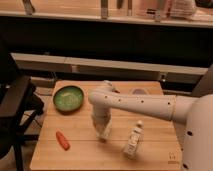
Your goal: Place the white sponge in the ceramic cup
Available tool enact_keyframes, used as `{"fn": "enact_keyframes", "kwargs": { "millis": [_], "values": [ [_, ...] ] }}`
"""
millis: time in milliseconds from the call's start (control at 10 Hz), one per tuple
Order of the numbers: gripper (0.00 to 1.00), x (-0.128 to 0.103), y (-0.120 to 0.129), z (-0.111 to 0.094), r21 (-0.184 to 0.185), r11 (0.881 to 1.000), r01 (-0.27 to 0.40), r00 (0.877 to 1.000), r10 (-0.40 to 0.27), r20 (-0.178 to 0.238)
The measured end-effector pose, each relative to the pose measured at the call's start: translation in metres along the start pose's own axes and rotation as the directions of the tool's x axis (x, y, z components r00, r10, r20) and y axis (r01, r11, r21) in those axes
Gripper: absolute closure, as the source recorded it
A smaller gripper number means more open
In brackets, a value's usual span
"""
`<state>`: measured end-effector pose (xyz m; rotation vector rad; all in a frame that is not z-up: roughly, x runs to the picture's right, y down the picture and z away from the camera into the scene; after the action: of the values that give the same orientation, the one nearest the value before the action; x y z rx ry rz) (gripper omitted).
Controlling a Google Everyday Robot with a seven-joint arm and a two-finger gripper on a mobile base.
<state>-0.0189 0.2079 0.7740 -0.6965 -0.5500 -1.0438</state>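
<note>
Setting: wooden table [80,155] in front of a dark wall, with a shelf running along the far side and a dark chair [15,110] at the left.
Gripper: the gripper [103,129] hangs low over the middle of the table, at the end of a white arm [145,106] that reaches in from the right and bends downward. Whether it is spread or closed cannot be told.
White sponge: the white sponge [106,135] seems to be the pale cream block at the gripper's lower end, either at the tabletop or above it. Gripped or only touched, I cannot tell.
Ceramic cup: the ceramic cup [140,92] stands far right on the table, partly behind the arm and well apart from the sponge.
Progress: early, by my judgement. The sponge is not in the cup, so carrying it far right and releasing are left.
Others: a green bowl [68,97] sits far left and an orange carrot-like piece [62,140] near left.
In the way: a tilted white bottle [132,142] stands near the gripper on its right, where a rightward swing could clip it.
</note>
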Motion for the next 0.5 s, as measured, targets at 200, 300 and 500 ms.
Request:
{"fn": "enact_keyframes", "kwargs": {
  "millis": [200,300,500],
  "values": [
    [0.93,0.005,0.007,-0.009,0.005,1.000,-0.011,1.000,0.011,-0.005],
    [0.93,0.007,0.005,-0.013,0.008,1.000,-0.012,1.000,0.012,-0.006],
    [0.93,0.017,-0.002,-0.022,0.011,1.000,-0.015,1.000,0.015,-0.011]
  ]
}}
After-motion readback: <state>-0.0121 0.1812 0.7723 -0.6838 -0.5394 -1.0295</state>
